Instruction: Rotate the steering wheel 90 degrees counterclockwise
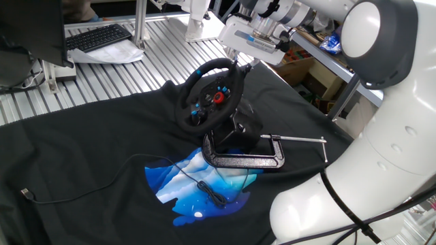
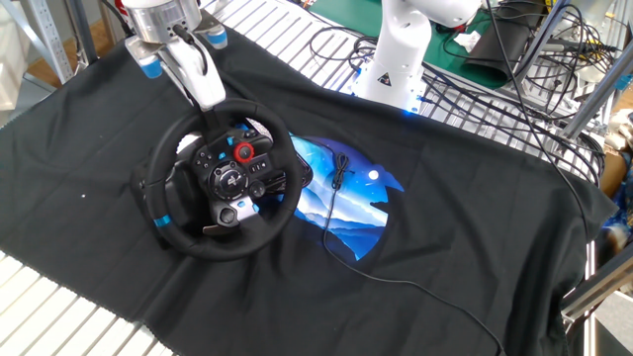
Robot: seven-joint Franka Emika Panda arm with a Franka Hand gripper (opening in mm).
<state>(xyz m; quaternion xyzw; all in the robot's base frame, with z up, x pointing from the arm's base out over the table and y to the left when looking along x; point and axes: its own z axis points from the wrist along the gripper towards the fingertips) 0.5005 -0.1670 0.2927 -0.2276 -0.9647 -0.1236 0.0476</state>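
The steering wheel (image 1: pixel 208 96) is a small black racing wheel with a red centre button and blue buttons, standing on its base on a black cloth. Its rim's blue stripe (image 2: pixel 161 220) sits at the lower left in the other fixed view. My gripper (image 1: pixel 243 63) reaches the far edge of the rim from above. There its black-tipped fingers (image 2: pixel 205 83) straddle the rim of the steering wheel (image 2: pixel 224 179), closed on it. The inner finger shows in front of the rim.
A metal C-clamp (image 1: pixel 244 160) with a long screw rod holds the wheel's base. A thin black cable (image 1: pixel 198 184) trails across the cloth's blue print (image 2: pixel 341 203). A keyboard (image 1: pixel 99 37) lies on the slatted table behind. A white robot base (image 2: pixel 401 49) stands at the far side.
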